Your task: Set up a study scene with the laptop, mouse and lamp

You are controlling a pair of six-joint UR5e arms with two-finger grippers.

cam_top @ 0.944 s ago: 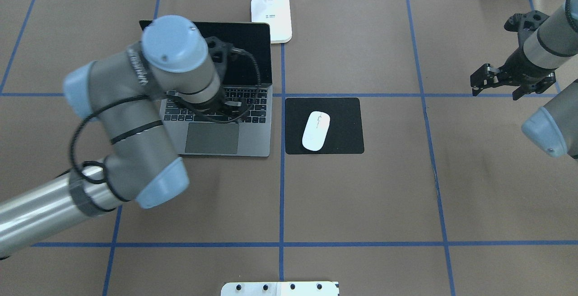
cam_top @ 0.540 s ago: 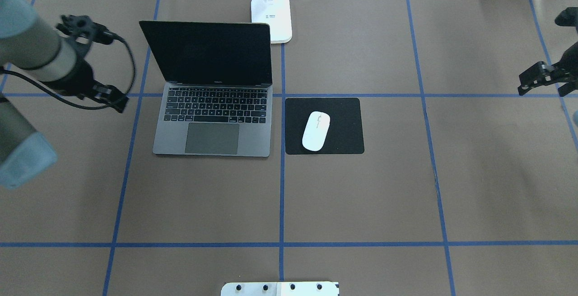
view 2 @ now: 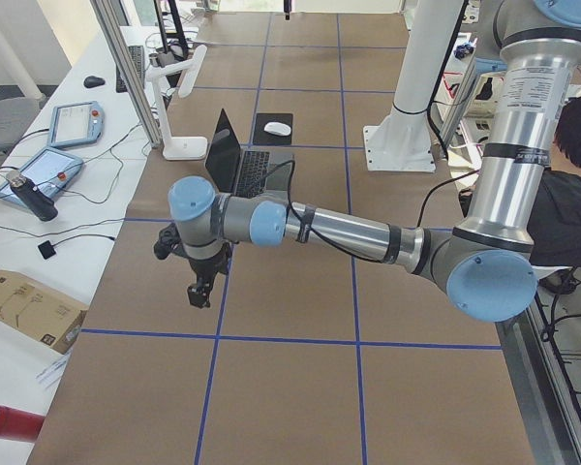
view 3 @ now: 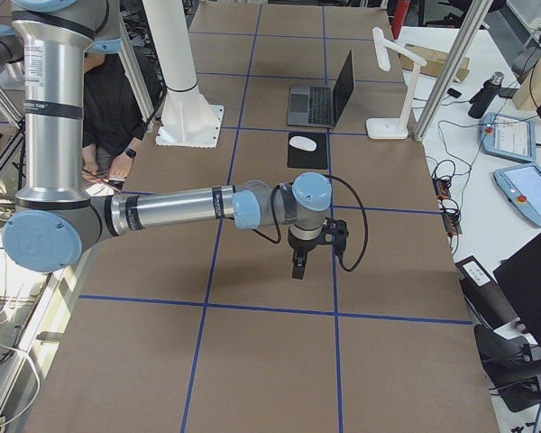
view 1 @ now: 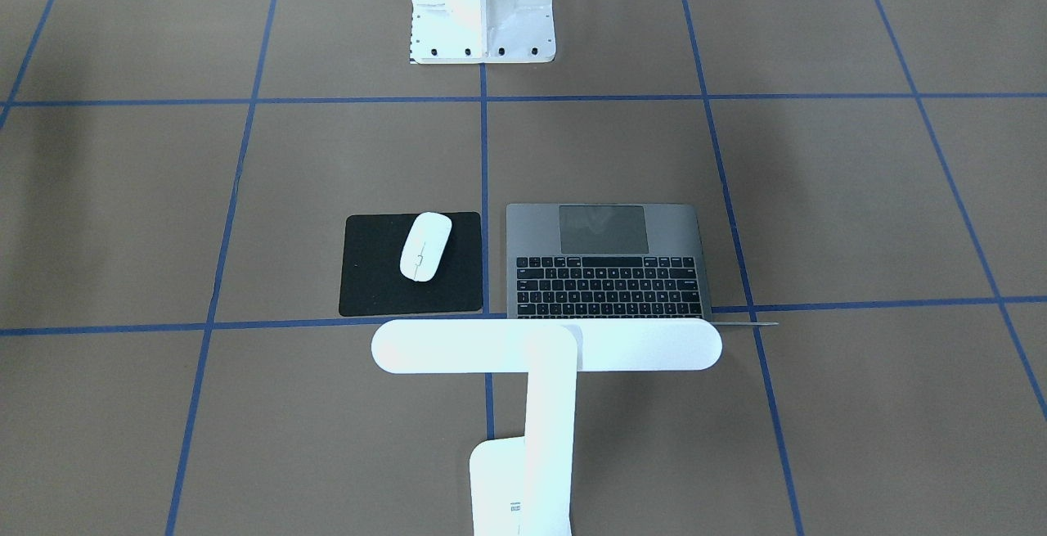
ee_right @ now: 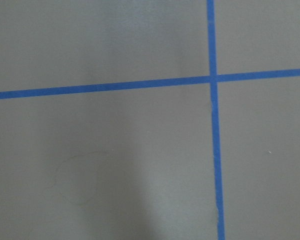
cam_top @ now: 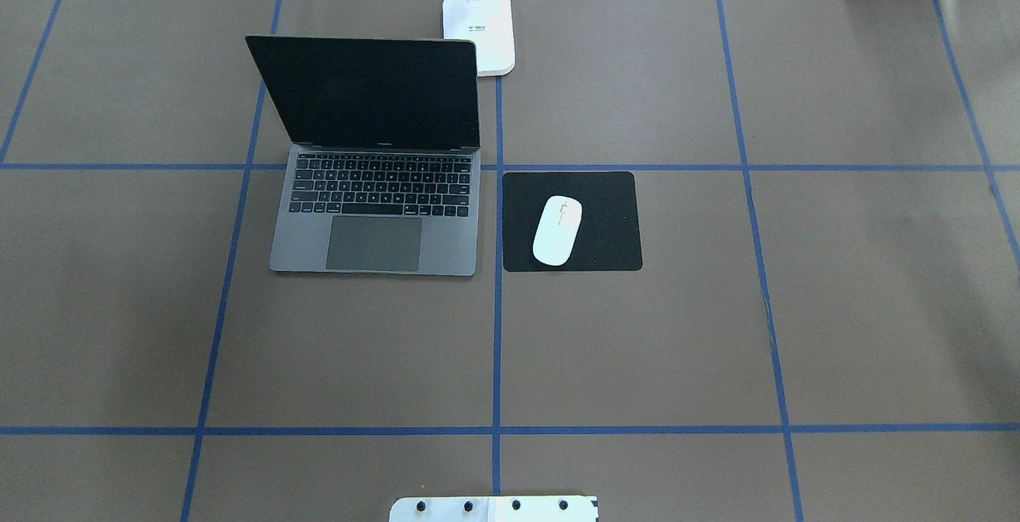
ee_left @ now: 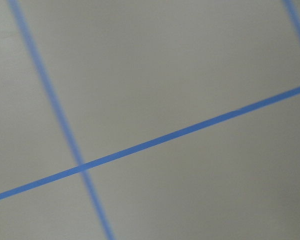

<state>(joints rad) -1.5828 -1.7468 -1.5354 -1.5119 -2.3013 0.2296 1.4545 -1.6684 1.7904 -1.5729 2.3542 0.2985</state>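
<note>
No legible txt anywhere.

A black square pad [cam_top: 610,227] lies flat on the brown counter [cam_top: 861,307], which blue tape lines [cam_top: 637,429] divide into squares. A white bolted pedestal [view 1: 483,24] stands well apart from it.

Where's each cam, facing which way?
Overhead: behind robot, facing forward-down on laptop, mouse, lamp; no arms.
Front-facing: across table, facing robot; white pedestal only; shares laptop, mouse, lamp with overhead.
Exterior left: table's left end; left arm, left end effector near.
Exterior right: table's right end; right arm, right end effector near.
Left wrist: down at taped table; no fingers.
Right wrist: same.
</note>
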